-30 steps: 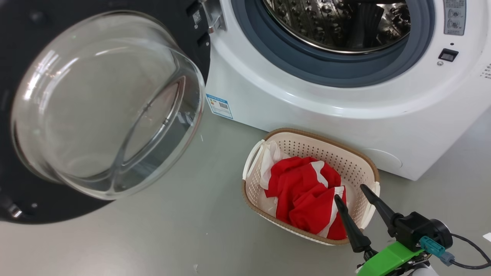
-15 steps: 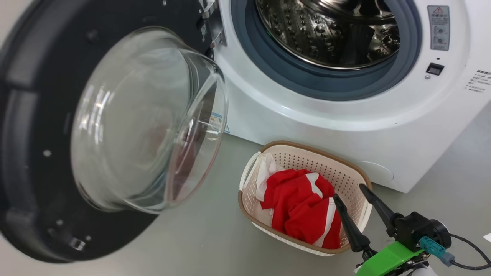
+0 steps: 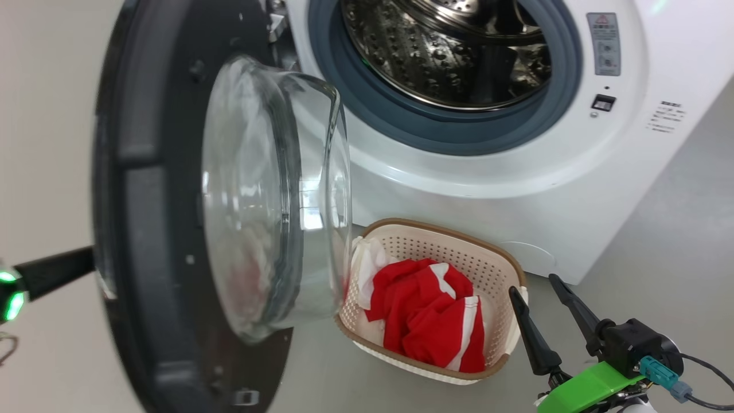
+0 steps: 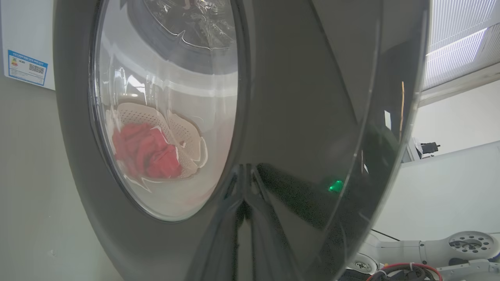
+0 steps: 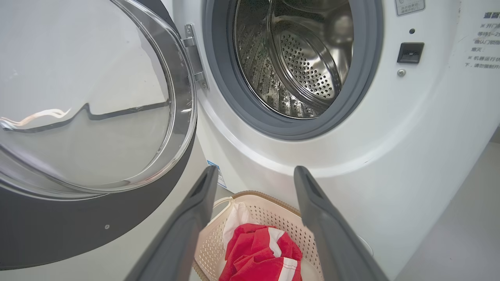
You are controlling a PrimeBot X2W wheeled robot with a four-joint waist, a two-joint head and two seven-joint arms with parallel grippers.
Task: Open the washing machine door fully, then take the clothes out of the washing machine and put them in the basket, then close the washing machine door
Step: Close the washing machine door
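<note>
At far left, the left gripper (image 4: 245, 195) had its jaws together, tips against the glossy outer face of the washing machine door (image 3: 149, 229). The door stood swung out, about square to the washing machine (image 3: 459, 178). On the floor just before the machine sat the basket (image 3: 436, 229), the clothes (image 3: 424, 315) heaped inside. The right gripper (image 3: 532, 284) hovered at the basket's right end, jaws apart and empty.
</note>
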